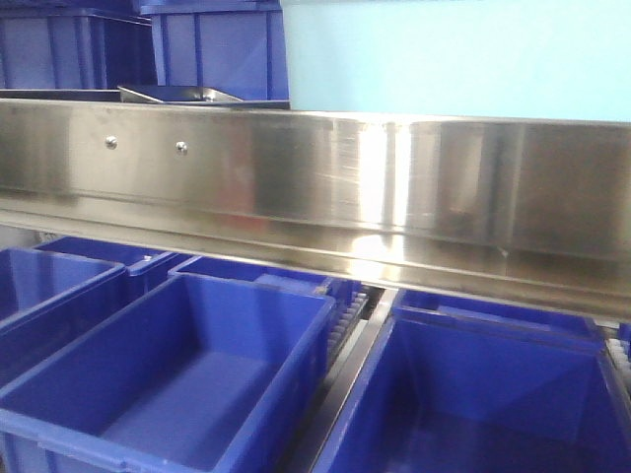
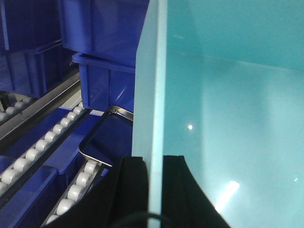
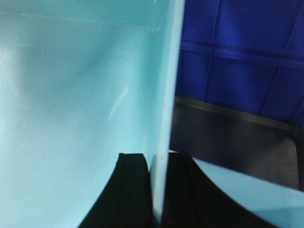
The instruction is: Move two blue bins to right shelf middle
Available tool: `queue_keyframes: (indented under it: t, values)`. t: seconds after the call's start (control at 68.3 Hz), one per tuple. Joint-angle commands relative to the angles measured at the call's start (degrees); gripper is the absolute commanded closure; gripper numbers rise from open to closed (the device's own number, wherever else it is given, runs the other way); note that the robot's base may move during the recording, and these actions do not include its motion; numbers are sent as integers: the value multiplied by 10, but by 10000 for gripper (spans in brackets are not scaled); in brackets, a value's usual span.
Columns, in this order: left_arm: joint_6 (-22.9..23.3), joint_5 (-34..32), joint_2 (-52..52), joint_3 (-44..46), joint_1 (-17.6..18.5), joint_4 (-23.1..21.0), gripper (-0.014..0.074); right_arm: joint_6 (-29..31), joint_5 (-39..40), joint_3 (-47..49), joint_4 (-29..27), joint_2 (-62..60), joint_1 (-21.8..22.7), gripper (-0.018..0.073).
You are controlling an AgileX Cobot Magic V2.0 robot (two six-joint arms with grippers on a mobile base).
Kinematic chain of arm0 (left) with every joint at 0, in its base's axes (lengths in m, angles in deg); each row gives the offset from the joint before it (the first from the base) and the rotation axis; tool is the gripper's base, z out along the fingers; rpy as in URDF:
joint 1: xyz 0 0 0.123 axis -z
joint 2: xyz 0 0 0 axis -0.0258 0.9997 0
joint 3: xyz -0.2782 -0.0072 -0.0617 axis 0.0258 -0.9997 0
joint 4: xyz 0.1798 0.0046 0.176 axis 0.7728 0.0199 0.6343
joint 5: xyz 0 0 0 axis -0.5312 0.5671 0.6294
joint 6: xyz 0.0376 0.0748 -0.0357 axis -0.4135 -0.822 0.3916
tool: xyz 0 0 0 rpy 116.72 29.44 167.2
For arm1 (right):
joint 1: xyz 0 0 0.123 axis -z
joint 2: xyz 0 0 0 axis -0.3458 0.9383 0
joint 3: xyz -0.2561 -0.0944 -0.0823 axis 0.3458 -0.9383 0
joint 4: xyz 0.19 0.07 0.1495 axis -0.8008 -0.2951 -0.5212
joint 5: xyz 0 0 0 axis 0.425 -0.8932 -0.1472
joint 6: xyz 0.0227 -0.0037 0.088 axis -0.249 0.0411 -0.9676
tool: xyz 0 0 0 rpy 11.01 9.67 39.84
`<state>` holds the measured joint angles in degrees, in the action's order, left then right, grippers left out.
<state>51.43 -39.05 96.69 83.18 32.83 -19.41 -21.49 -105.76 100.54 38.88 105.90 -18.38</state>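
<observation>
While the pale blue bin (image 1: 444, 54) is being carried by a wall on each side, both arms are needing to move level and in step, or the thin walls could twist out of the pinch (judgement).

Front view: the bin is sitting at 1 o'clock, above the steel shelf rail (image 1: 315, 168). Dark blue bins (image 1: 187, 384) are lying at 6 to 8 o'clock below the rail, and a metal tray (image 1: 177, 94) is lying at 11 o'clock. Cannot tell whether the bin's base is resting on anything.

Left wrist view: the left gripper (image 2: 156, 190) is pinching the bin's upright wall between its two black fingers. The wall is running from 6 to 12 o'clock, with the bin interior filling 3 o'clock. A roller track (image 2: 57, 137) is lying at 8 o'clock.

Right wrist view: the right gripper (image 3: 159, 190) is clamping another wall the same way, with the interior at 9 o'clock and the tray at 3 o'clock. Clearance past the tray is wanting watching (judgement).
</observation>
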Motion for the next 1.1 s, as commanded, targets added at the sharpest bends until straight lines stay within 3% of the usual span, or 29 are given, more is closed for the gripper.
queue_keyframes:
  t: [0.0,1.083]
  values:
    - [9,-83,-12,6,10,-23,707,5,26,4,-5,3,-4,721]
    - [9,-83,-12,6,10,-23,707,5,26,4,-5,3,-4,721]
